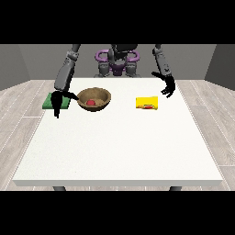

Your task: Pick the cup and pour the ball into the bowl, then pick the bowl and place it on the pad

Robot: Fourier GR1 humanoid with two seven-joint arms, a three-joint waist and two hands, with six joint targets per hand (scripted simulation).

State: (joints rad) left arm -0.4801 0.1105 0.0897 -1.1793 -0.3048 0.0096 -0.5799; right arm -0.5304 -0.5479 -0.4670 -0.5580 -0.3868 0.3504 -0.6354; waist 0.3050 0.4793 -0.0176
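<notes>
On the white table, toward its far left part as the view shows it, sits a brown wooden bowl with a small red ball lying inside it. Just left of the bowl lies a flat green pad, partly covered by the robot's arm and hand. The bowl rests on the bare tabletop beside the pad, not on it.

Right of centre, a yellow cup lies tipped on its side on the table, well apart from the bowl; a red spot shows at its lower edge.

The hand at the view's left hangs over the pad's right part, fingers pointing down and spread apart, with one digit stretched toward the bowl's near rim; whether it touches the rim cannot be told. It holds nothing.

The hand at the view's right hovers above the table's far right area, near the cup but apart from it, its fingers relaxed, slightly curved and separated, holding nothing.
</notes>
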